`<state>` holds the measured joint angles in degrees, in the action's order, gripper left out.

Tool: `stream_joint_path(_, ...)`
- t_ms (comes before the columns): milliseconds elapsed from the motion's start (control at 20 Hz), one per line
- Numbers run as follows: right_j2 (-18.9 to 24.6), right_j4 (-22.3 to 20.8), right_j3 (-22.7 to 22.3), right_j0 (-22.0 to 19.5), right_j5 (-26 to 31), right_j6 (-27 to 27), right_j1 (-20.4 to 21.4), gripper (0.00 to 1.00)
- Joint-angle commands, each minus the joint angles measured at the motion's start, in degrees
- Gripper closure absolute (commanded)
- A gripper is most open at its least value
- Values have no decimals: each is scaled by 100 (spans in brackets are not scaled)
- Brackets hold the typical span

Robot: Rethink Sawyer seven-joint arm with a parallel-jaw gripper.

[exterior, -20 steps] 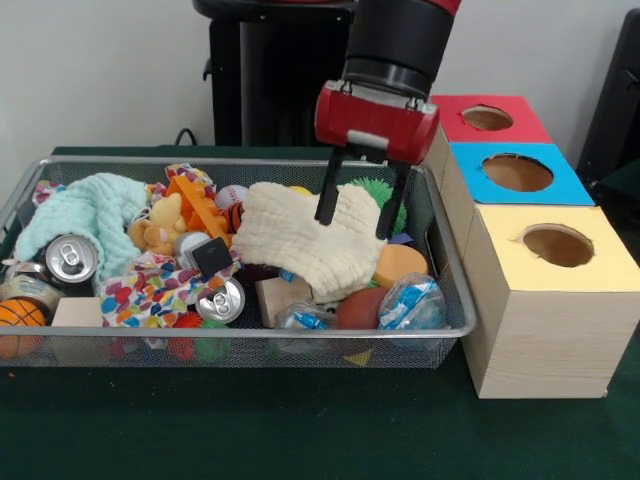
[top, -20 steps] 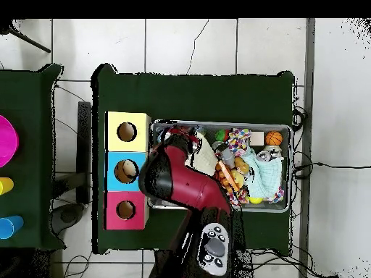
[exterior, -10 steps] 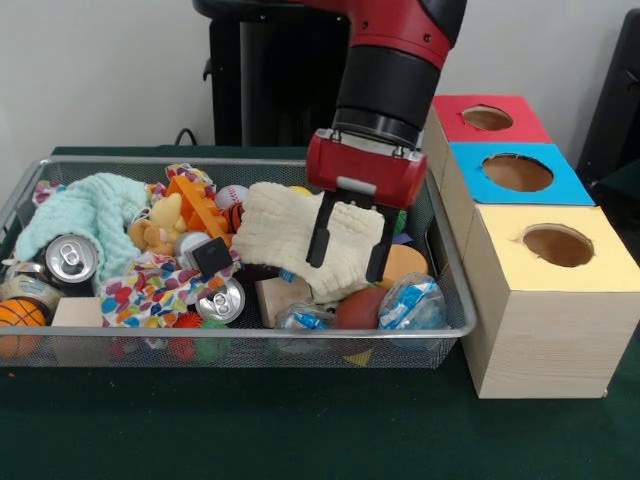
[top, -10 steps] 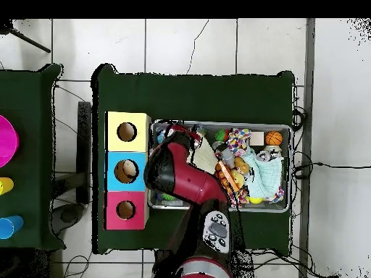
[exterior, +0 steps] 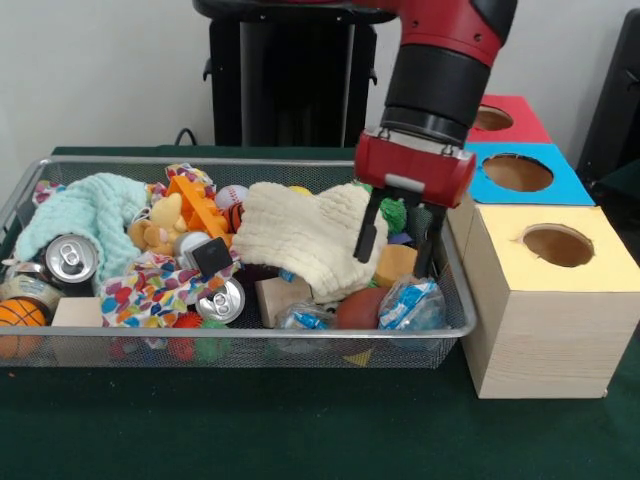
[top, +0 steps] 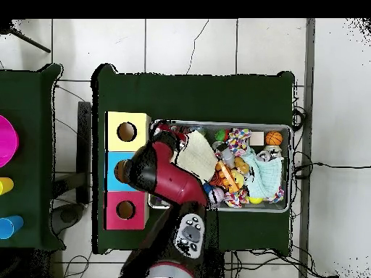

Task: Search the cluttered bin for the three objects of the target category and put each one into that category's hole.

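Wire mesh forms the bin [exterior: 60,352], which is crowded with cans, balls, blocks and cloths on the green counter [exterior: 300,430]. The jaws [exterior: 396,249] are spread wide and empty, lowered at the bin's end nearest the yellow box [exterior: 560,310], astride an orange foam block [exterior: 396,264]. The target category cannot be told. A cream knitted cloth [exterior: 300,235] lies just beside one finger; it could be snagged and dragged along if the jaws are closed here, and the crinkly packet [exterior: 410,303] below could be pinched instead
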<state>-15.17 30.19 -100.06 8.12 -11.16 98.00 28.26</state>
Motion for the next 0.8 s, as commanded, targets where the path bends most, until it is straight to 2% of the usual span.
stream_joint_path(50, -515, 598, 477, 420, 1221, 904, -263, 0)
stream_joint_path(250, -373, 575, 742, 349, 1294, 1000, -299, 0)
stream_joint_path(400, -182, 529, 856, 257, 1057, 1106, -430, 0)
stream_joint_path(600, -289, 614, 984, 295, 795, 1181, -702, 0)
stream_joint_path(800, -303, 544, 1035, 240, 690, 1143, -806, 0)
